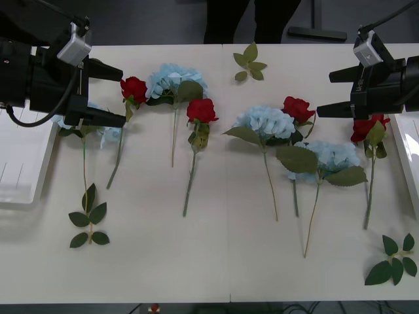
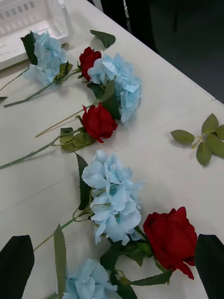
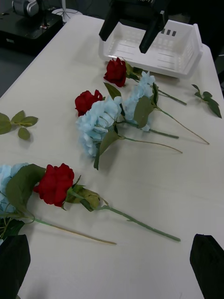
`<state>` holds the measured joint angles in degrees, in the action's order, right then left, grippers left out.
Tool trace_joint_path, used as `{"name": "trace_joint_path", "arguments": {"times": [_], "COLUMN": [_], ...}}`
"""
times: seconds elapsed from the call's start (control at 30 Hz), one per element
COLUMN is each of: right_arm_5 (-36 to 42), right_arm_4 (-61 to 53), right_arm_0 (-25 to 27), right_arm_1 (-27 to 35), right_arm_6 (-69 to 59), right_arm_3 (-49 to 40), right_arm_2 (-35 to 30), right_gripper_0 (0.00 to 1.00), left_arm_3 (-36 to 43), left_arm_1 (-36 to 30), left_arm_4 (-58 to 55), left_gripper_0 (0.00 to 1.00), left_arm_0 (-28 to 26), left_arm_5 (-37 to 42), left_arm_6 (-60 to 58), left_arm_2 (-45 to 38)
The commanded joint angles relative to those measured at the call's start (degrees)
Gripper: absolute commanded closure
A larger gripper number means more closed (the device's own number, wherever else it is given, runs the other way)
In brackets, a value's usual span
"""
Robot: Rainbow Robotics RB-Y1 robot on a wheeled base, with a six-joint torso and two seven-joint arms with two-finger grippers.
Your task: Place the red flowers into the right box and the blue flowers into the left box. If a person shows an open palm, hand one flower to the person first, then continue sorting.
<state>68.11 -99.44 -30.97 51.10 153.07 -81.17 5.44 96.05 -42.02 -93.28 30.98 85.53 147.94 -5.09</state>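
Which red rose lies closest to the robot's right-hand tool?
The rose at the table's right end, directly below the open right tool. The other three roses lie farther left.

My left arm covers much of the leftmost blue flower (image 1: 108, 134). My right arm overlaps one red flower (image 1: 365, 127). The right box (image 1: 407, 157) and the left box (image 1: 26, 163) run off frame.

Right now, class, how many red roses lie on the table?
4: one beside the left gripper, one left of centre, one right of centre, one under the right gripper.
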Motion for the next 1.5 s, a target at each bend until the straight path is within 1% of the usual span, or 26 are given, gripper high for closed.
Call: {"name": "trace_joint_path", "arguments": {"times": [0.03,0.17,0.23,0.33,0.43,0.53,0.7,0.83,0.97,1.07,1.13,1.23,1.33,1.5], "right_arm_5": [0.97,3.7,4.84,6.69,7.48,7.48,7.74,10.73,13.37,16.35,17.85,18.99,18.82,18.46], "right_arm_4": [-1.37,-3.47,-3.47,-3.39,-1.89,2.06,10.24,17.97,23.33,26.85,28.96,32.21,36.43,42.76], "right_arm_0": [2.14,2.05,2.05,1.96,1.44,0.38,-1.82,-3.66,-3.84,-3.84,-3.84,-2.87,-1.11,-0.06], "right_arm_1": [1.28,2.6,2.95,3.39,4.27,5.67,7.87,9.28,11.12,12.97,13.85,14.2,14.11,13.15], "right_arm_6": [-0.14,-4.71,-7.69,-13.14,-18.94,-24.92,-34.5,-41.97,-48.92,-52.61,-55.07,-57.44,-58.85,-58.85], "right_arm_3": [-0.92,-2.77,-4.7,-6.9,-9.01,-10.85,-12.08,-12.0,-12.08,-12.0,-12.0,-12.0,-12.0,-12.0], "right_arm_2": [0.88,0.36,-0.79,-2.9,-4.48,-4.83,-4.83,-4.83,-4.74,-4.74,-4.74,-4.57,-4.57,-2.72], "right_gripper_0": [0.0,0.0,0.0,0.0,0.0,0.0,0.0,0.0,0.0,0.0,0.0,0.0,0.0,0.0], "left_arm_3": [-0.08,-0.16,-0.16,-0.16,-0.16,-0.16,0.1,0.1,0.1,0.1,0.01,0.01,-1.22,-5.09], "left_arm_1": [0.53,0.27,-0.35,-2.19,-3.95,-4.74,-4.74,-4.83,-4.39,-4.13,-3.95,-3.25,-1.58,1.15], "left_arm_4": [-0.76,0.65,1.7,3.64,8.82,15.5,26.84,32.99,38.27,43.1,46.09,49.87,53.56,58.92], "left_gripper_0": [0.0,0.0,0.0,0.0,0.0,0.0,0.0,0.0,0.0,0.0,0.0,0.0,0.0,0.0], "left_arm_0": [-2.68,-2.42,-2.33,-2.33,-3.03,-6.02,-12.79,-17.89,-20.79,-20.61,-19.29,-16.83,-13.32,-10.15], "left_arm_5": [-0.89,-0.98,-1.59,-3.62,-5.2,-8.8,-16.36,-23.3,-27.52,-27.96,-27.7,-26.12,-22.86,-22.25], "left_arm_6": [-0.9,-1.69,-3.89,-10.75,-19.01,-26.65,-37.02,-45.11,-55.31,-62.6,-65.94,-70.95,-76.93,-78.25], "left_arm_2": [-1.68,-3.0,-3.52,-3.61,-3.61,-3.52,-1.77,1.57,5.18,7.55,9.48,11.86,13.09,13.61]}}
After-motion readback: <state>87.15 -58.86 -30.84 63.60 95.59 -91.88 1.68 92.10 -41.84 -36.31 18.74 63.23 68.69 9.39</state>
